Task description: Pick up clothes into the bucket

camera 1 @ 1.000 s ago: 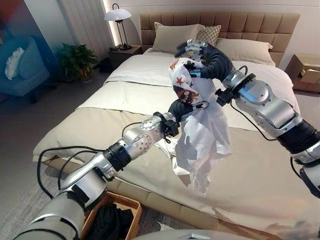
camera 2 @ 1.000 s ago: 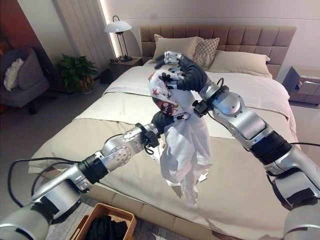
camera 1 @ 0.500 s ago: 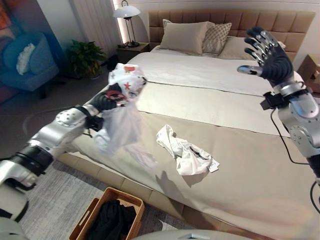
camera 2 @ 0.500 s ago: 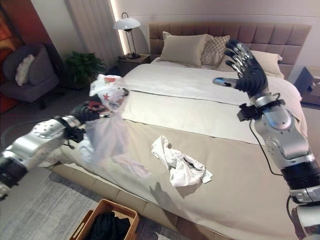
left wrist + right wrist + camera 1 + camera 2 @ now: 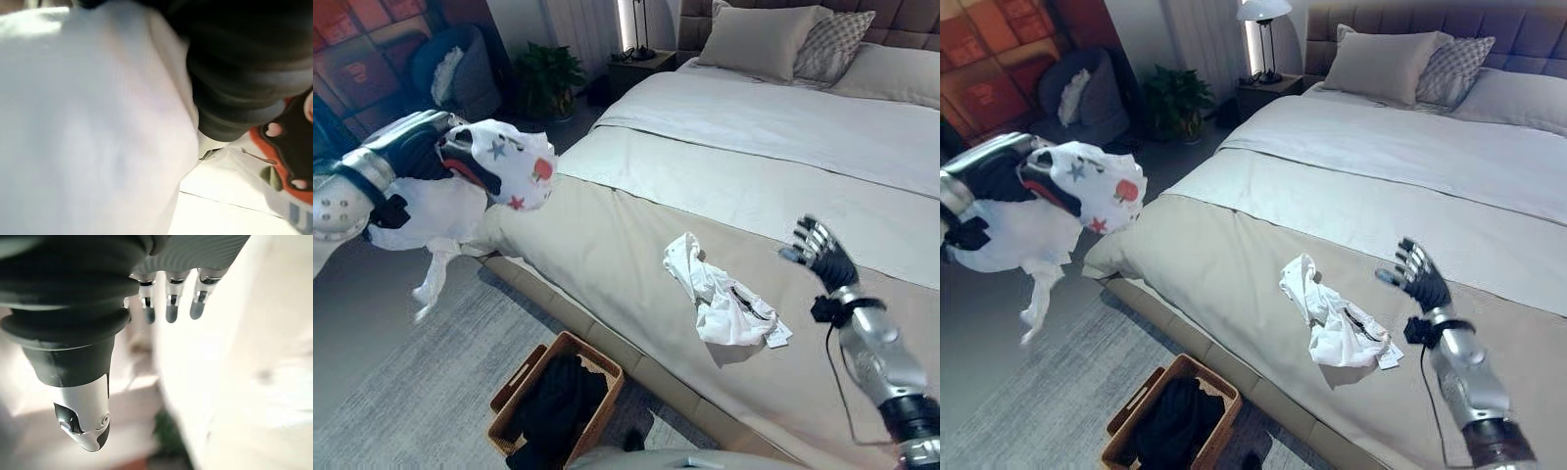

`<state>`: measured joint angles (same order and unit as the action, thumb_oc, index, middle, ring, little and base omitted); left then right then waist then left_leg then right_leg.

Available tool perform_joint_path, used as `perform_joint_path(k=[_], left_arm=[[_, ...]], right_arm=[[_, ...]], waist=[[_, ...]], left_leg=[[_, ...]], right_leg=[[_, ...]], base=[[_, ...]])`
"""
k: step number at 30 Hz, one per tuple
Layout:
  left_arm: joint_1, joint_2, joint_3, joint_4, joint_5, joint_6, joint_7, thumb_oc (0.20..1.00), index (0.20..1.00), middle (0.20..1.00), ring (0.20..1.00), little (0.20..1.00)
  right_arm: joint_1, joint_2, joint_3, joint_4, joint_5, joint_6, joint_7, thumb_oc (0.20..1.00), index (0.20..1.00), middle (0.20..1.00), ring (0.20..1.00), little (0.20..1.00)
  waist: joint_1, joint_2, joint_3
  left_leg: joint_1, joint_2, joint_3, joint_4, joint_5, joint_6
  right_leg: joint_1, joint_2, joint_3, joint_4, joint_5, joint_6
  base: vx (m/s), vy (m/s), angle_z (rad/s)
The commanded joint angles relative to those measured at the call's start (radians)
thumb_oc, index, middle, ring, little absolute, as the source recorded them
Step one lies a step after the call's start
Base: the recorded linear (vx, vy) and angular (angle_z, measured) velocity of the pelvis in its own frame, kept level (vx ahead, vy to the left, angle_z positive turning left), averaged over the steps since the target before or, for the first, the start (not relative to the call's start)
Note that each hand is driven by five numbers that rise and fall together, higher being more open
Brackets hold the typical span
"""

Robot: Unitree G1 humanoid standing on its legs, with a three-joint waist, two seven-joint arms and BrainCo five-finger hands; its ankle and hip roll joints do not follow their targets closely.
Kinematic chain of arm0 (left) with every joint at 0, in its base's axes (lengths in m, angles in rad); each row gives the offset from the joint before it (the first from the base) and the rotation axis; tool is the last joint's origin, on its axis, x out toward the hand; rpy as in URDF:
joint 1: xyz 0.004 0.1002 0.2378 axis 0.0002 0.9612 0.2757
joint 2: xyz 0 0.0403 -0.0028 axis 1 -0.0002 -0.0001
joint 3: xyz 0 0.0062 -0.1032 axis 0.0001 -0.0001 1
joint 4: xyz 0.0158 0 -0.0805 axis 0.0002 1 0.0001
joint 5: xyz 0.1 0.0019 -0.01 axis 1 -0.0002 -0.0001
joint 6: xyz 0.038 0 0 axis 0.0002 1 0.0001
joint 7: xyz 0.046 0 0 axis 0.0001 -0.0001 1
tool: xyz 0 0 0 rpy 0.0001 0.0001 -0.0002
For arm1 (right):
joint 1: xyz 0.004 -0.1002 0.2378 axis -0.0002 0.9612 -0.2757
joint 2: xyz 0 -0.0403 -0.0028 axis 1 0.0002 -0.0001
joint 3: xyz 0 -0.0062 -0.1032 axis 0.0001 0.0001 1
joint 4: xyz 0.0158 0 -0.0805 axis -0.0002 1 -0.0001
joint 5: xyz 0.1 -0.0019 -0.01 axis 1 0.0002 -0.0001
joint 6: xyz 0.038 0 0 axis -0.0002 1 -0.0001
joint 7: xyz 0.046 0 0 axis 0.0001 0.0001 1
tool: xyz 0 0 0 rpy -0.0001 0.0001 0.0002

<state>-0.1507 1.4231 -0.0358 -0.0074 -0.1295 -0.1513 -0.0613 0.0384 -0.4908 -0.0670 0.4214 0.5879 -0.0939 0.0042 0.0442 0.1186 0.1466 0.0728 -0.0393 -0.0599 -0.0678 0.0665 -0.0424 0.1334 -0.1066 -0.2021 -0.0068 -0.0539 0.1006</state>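
The left hand (image 5: 416,155) is closed round a white printed garment (image 5: 504,162), holding it out beyond the bed's foot edge, above the floor and to one side of the wicker basket (image 5: 514,387). Soft and light, it hangs limp; a bunched grip suits it. A second white garment (image 5: 724,308) lies near the foot edge of the bed (image 5: 607,245). The right hand (image 5: 822,257) hovers spread and empty.

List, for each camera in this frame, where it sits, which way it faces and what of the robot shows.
Left eye view: on the head, looking down at the bed and basket; left hand holds the printed white garment, right hand open.
Right eye view: beside it, same scene; both show the crumpled white clothes.
Left wrist view: on the left wrist, close against that garment.
Right wrist view: on the right wrist, along straight fingers.
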Motion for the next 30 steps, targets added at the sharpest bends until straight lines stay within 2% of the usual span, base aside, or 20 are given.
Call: perform_joint_path(k=[1,2,4,5,7,10,11,12,13,14,16,18,19,21,22,23,26,28,30], left_arm=[[0.051,0.029,0.202,0.06,0.075,0.002,0.071,0.2,0.2,0.2,0.2,0.2],[0.125,-0.03,0.25,0.047,0.093,0.009,0.08,0.2,0.2,0.2,0.2,0.2],[0.196,-0.078,0.298,0.049,0.113,0.021,0.081,0.2,0.2,0.2,0.2,0.2],[0.204,-0.079,0.307,0.047,0.113,0.021,0.081,0.2,0.2,0.2,0.2,0.2],[0.237,-0.145,0.32,0.081,0.141,0.028,0.11,0.2,0.2,0.2,0.2,0.2],[0.217,-0.248,0.279,0.161,0.15,0.029,0.155,0.2,0.2,0.2,0.2,0.2],[0.212,-0.248,0.274,0.164,0.151,0.028,0.155,0.2,0.2,0.2,0.2,0.2],[0.182,-0.317,0.249,0.213,0.154,0.031,0.199,0.2,0.2,0.2,0.2,0.2],[0.178,-0.318,0.246,0.215,0.154,0.03,0.199,0.2,0.2,0.2,0.2,0.2],[0.152,-0.368,0.228,0.244,0.186,0.039,0.258,0.2,0.2,0.2,0.2,0.2],[0.134,-0.413,0.221,0.261,0.207,0.041,0.311,0.2,0.2,0.2,0.2,0.2],[0.131,-0.426,0.226,0.262,0.218,0.045,0.33,0.2,0.2,0.2,0.2,0.2],[0.097,-0.455,0.201,0.297,0.226,0.054,0.37,0.2,0.2,0.2,0.2,0.2],[0.056,-0.469,0.179,0.329,0.222,0.056,0.396,0.2,0.2,0.2,0.2,0.2],[0.034,-0.485,0.161,0.353,0.218,0.059,0.414,0.2,0.2,0.2,0.2,0.2],[0.003,-0.489,0.143,0.363,0.218,0.061,0.438,0.2,0.2,0.2,0.2,0.2],[-0.017,-0.488,0.137,0.369,0.216,0.062,0.46,0.2,0.2,0.2,0.2,0.2],[-0.09,-0.484,0.112,0.402,0.206,0.059,0.519,0.2,0.2,0.2,0.2,0.2],[-0.114,-0.476,0.098,0.426,0.199,0.058,0.527,0.2,0.2,0.2,0.2,0.2]], right_arm=[[-0.031,-0.007,-0.005,-0.018,-0.073,-0.041,-0.029,1.0,1.0,1.0,1.0,1.0],[-0.019,0.019,-0.013,0.05,-0.117,-0.038,-0.064,1.0,1.0,1.0,1.0,1.0],[-0.013,0.043,-0.008,0.125,-0.165,-0.031,-0.085,1.0,1.0,1.0,1.0,1.0],[-0.016,0.042,-0.005,0.127,-0.165,-0.032,-0.085,1.0,1.0,1.0,1.0,1.0],[-0.015,0.058,0.013,0.159,-0.206,-0.026,-0.095,1.0,1.0,1.0,1.0,1.0],[0.001,0.065,0.024,0.182,-0.241,-0.026,-0.102,1.0,1.0,1.0,1.0,1.0],[0.001,0.064,0.023,0.183,-0.241,-0.027,-0.102,1.0,1.0,1.0,1.0,1.0],[0.009,0.065,0.024,0.188,-0.255,-0.032,-0.118,1.0,1.0,1.0,1.0,1.0],[0.009,0.064,0.023,0.188,-0.254,-0.032,-0.118,1.0,1.0,1.0,1.0,1.0],[-0.004,0.062,0.032,0.214,-0.262,-0.04,-0.135,1.0,1.0,1.0,1.0,1.0],[-0.031,0.053,0.044,0.25,-0.264,-0.048,-0.157,1.0,1.0,1.0,1.0,1.0],[-0.038,0.051,0.049,0.261,-0.265,-0.052,-0.163,1.0,1.0,1.0,1.0,1.0],[-0.054,0.039,0.068,0.248,-0.263,-0.057,-0.172,1.0,1.0,1.0,1.0,1.0],[-0.061,0.033,0.08,0.238,-0.254,-0.065,-0.179,1.0,1.0,1.0,1.0,1.0],[-0.063,0.031,0.09,0.234,-0.247,-0.072,-0.186,1.0,1.0,1.0,1.0,1.0],[-0.071,0.025,0.1,0.22,-0.24,-0.081,-0.196,1.0,1.0,1.0,1.0,1.0],[-0.078,0.021,0.101,0.203,-0.23,-0.091,-0.203,1.0,1.0,1.0,1.0,1.0],[-0.093,0.01,0.122,0.166,-0.209,-0.116,-0.222,1.0,1.0,1.0,1.0,1.0],[-0.102,0.007,0.126,0.157,-0.207,-0.122,-0.226,1.0,1.0,1.0,1.0,1.0]], waist=[[-0.006,-0.034,0.019],[-0.005,-0.034,0.064],[-0.008,-0.029,0.107],[-0.011,-0.029,0.106],[-0.015,-0.027,0.174],[-0.025,-0.041,0.238],[-0.024,-0.04,0.237],[-0.029,-0.053,0.272],[-0.028,-0.052,0.271],[-0.032,-0.067,0.309],[-0.028,-0.084,0.328],[-0.026,-0.091,0.337],[-0.033,-0.108,0.37],[-0.04,-0.119,0.373],[-0.046,-0.128,0.373],[-0.054,-0.14,0.373],[-0.057,-0.148,0.373],[-0.076,-0.174,0.373],[-0.076,-0.18,0.373]], left_leg=[[-0.039,-0.018,-0.045,0.122,-0.093,0.007],[-0.073,-0.023,-0.067,0.134,-0.085,0.008],[-0.114,-0.026,-0.09,0.147,-0.074,0.011],[-0.118,-0.027,-0.091,0.149,-0.074,0.011],[-0.185,-0.034,-0.111,0.172,-0.06,0.018],[-0.266,-0.047,-0.129,0.229,-0.057,0.018],[-0.269,-0.048,-0.129,0.232,-0.058,0.018],[-0.32,-0.055,-0.136,0.273,-0.061,0.018],[-0.324,-0.055,-0.136,0.275,-0.061,0.018],[-0.401,-0.055,-0.129,0.336,-0.069,0.014],[-0.469,-0.05,-0.116,0.392,-0.082,0.012],[-0.503,-0.049,-0.11,0.419,-0.09,0.011],[-0.561,-0.046,-0.105,0.469,-0.101,0.01],[-0.631,-0.043,-0.1,0.51,-0.111,0.008],[-0.657,-0.04,-0.098,0.548,-0.152,0.006],[-0.731,-0.038,-0.093,0.602,-0.168,0.005],[-0.778,-0.036,-0.091,0.634,-0.178,0.004],[-0.886,-0.03,-0.088,0.703,-0.198,0.007],[-0.915,-0.025,-0.086,0.723,-0.203,0.007]], right_leg=[[-0.095,-0.057,-0.018,0.12,0.021,0.042],[-0.127,-0.064,-0.033,0.147,0.021,0.036],[-0.179,-0.072,-0.047,0.195,0.012,0.031],[-0.184,-0.074,-0.047,0.202,0.009,0.03],[-0.265,-0.09,-0.053,0.274,-0.002,0.022],[-0.331,-0.115,-0.058,0.335,-0.022,0.015],[-0.334,-0.116,-0.058,0.338,-0.024,0.015],[-0.374,-0.13,-0.059,0.361,-0.026,0.011],[-0.377,-0.13,-0.058,0.363,-0.027,0.011],[-0.441,-0.137,-0.044,0.399,-0.027,0.008],[-0.509,-0.133,-0.022,0.43,-0.028,0.003],[-0.539,-0.131,-0.018,0.443,-0.029,0.002],[-0.594,-0.128,-0.005,0.475,-0.03,-0.001],[-0.658,-0.122,0.005,0.503,-0.035,-0.006],[-0.686,-0.117,0.021,0.532,-0.066,0.0],[-0.752,-0.111,0.03,0.565,-0.073,-0.003],[-0.799,-0.106,0.039,0.592,-0.078,-0.004],[-0.899,-0.095,0.047,0.639,-0.084,-0.003],[-0.927,-0.091,0.052,0.652,-0.088,-0.003]], base=[[-0.19,-0.007,0.41],[-0.2,0.013,0.38],[-0.21,0.031,0.42],[-0.16,0.038,0.33],[-0.26,0.075,0.18],[-0.17,0.045,0.16],[-0.13,0.014,0.18],[-0.08,0.009,0.16],[-0.19,0.018,0.26],[-0.16,0.031,0.18],[-0.14,0.041,0.09],[-0.08,0.029,-0.09],[-0.12,0.019,-0.19],[-0.07,0.014,-0.18],[-0.02,0.02,-0.15],[0.01,0.013,-0.13],[-0.07,0.028,-0.13],[-0.08,0.047,-0.09],[-0.03,0.03,-0.14]])
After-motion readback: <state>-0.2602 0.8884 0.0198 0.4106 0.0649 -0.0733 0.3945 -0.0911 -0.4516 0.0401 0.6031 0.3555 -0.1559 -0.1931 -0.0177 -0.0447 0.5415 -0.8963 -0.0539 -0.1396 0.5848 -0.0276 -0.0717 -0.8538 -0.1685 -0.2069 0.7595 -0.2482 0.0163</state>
